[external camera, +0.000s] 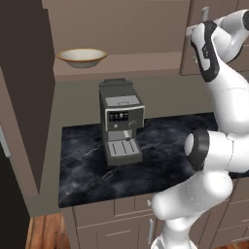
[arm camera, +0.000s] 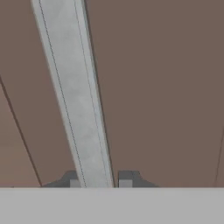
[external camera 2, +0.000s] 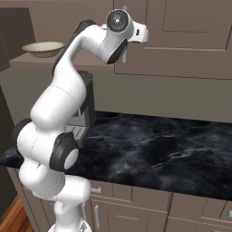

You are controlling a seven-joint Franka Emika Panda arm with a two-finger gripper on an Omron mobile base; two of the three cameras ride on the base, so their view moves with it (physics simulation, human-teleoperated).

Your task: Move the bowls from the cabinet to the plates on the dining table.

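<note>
While the jaws pinch the slim silver handle [arm camera: 76, 100] of the closed cabinet door [external camera 2: 181, 38], the step in hand looks like opening the cabinet [external camera: 121, 29]. Next, I judge, comes a pull outward along the door's arc. One cream bowl [external camera: 81, 57] sits far left on the open shelf [external camera: 141, 61]. Below, a coffee machine [external camera: 120, 121] stands on the black marble counter [external camera 2: 172, 154], close under the arm's path.
</note>
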